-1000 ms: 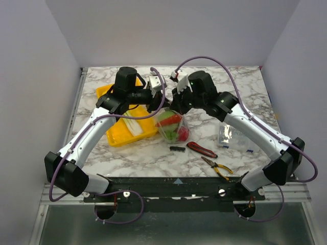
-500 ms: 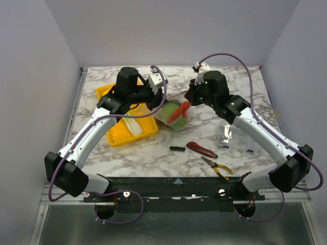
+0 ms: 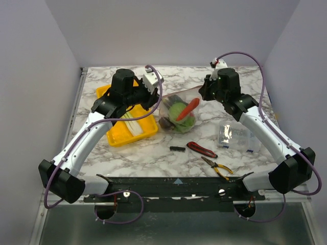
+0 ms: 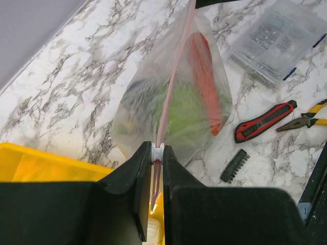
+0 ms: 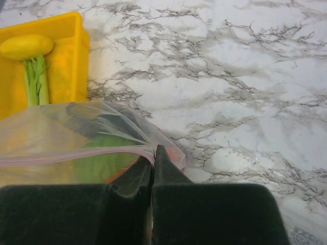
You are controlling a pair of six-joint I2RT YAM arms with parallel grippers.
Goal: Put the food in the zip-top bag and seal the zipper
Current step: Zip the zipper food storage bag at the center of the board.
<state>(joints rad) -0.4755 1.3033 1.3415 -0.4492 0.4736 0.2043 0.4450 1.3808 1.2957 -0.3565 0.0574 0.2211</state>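
The zip-top bag hangs above the table between my two grippers, its mouth pulled taut. Inside are a red piece, green food and a dark piece. My left gripper is shut on the zipper at a small white slider, seen in the left wrist view. My right gripper is shut on the other end of the zipper, at the bag's corner. A yellow piece and a green-white leek lie in the yellow tray.
The yellow tray sits left of the bag under my left arm. A rigid clear box stands at the right. A red-handled knife, pliers and a black bit holder lie near the front.
My right gripper has moved right and back along the bag's mouth. The left gripper shifted slightly left. The bag is now stretched wider between them.
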